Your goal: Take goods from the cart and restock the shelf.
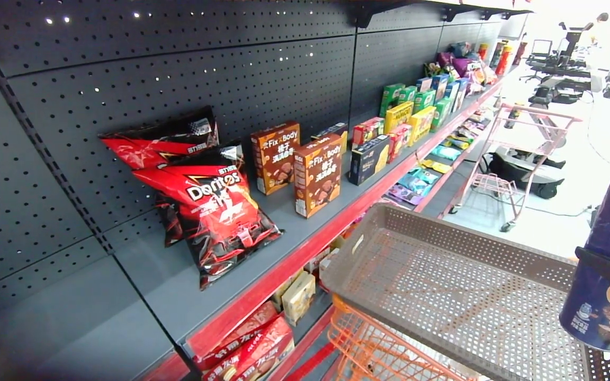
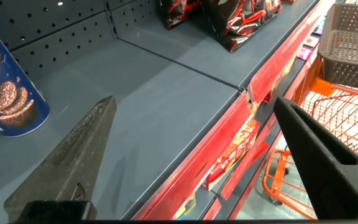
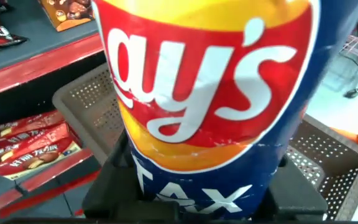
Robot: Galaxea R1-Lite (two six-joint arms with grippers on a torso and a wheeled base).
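Standing upright on shelf [image 1: 294, 233] at its far left end: shelved can [image 2: 5, 87] (blue, already stocked). Left gripper [image 2: 193, 106] hovers over bare shelf board just beside it, fingers spread wide, nothing between them. Farther right along shelf: red chip bags [image 1: 204, 206], then brown boxes [image 1: 316, 174]. In front of shelf, right of boxes: grey cart tray [image 1: 442, 233]. Right gripper [image 3: 205, 186] off shelf's front edge, above tray's right end, clamped tight around held can [image 1: 604, 275] (also blue), can upright, well apart from shelf.
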